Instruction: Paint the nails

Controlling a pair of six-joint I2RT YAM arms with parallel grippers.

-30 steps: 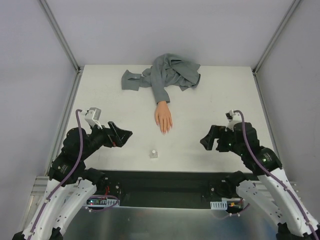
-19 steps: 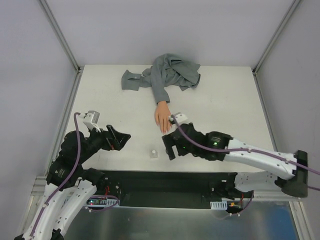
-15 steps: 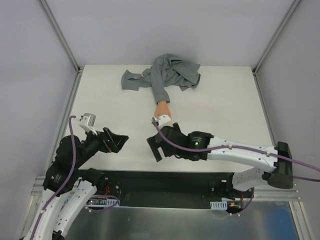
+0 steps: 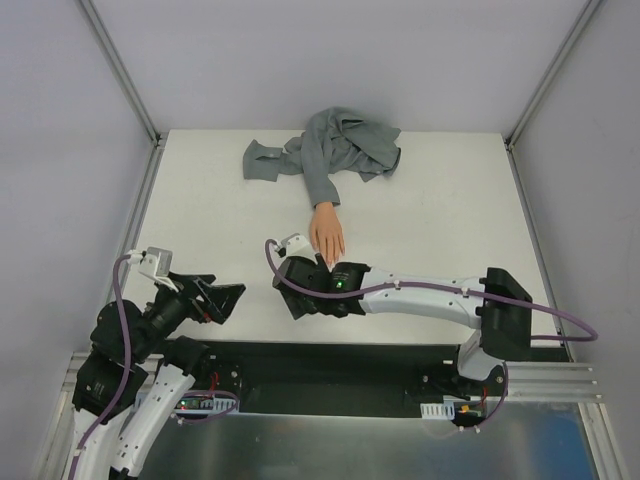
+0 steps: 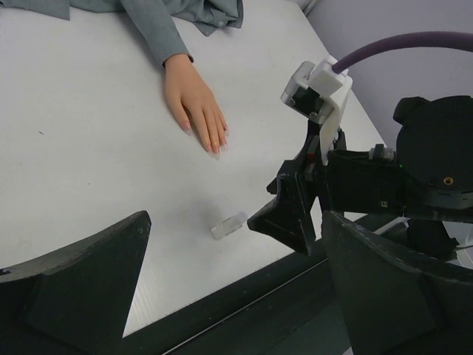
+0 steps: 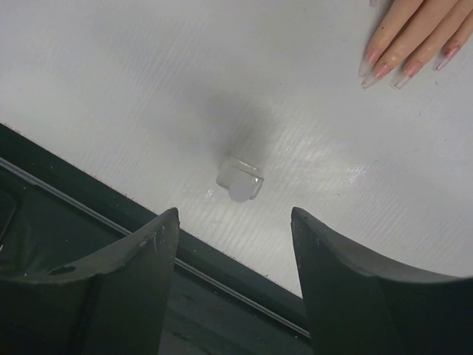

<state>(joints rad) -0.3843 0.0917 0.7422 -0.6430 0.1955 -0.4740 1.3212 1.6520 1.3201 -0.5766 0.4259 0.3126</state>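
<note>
Peach mannequin hand w/ grey fabric sleeve (image 4: 327,232) lies palm down at centre of the white tabletop (image 4: 450,200), fingers pointing to the bottom of the frame. Its nails (image 6: 410,69), long pinkish tips, show at upper right of the right wrist view. Small white bottle (image 6: 240,180) is below them in that view, near the table's front edge; can't tell if it's upright or on its side. Right gripper (image 6: 235,213) hangs over it with jaws apart and nothing between them. Bottle is just ahead of the tips, no contact. Left gripper (image 4: 228,300) sits at lower left, spread wide, empty.

Risks, imo: bottle is tiny & prob light, so an off-centre close could knock it over or flick it past the dark edge rail (image 6: 74,222) & off the table. A pinch on the cap only may let it twist out. Right arm reaches far across, wrist close to the fingertips, so a sloppy lift could bump the hand & shift the nails.
</note>
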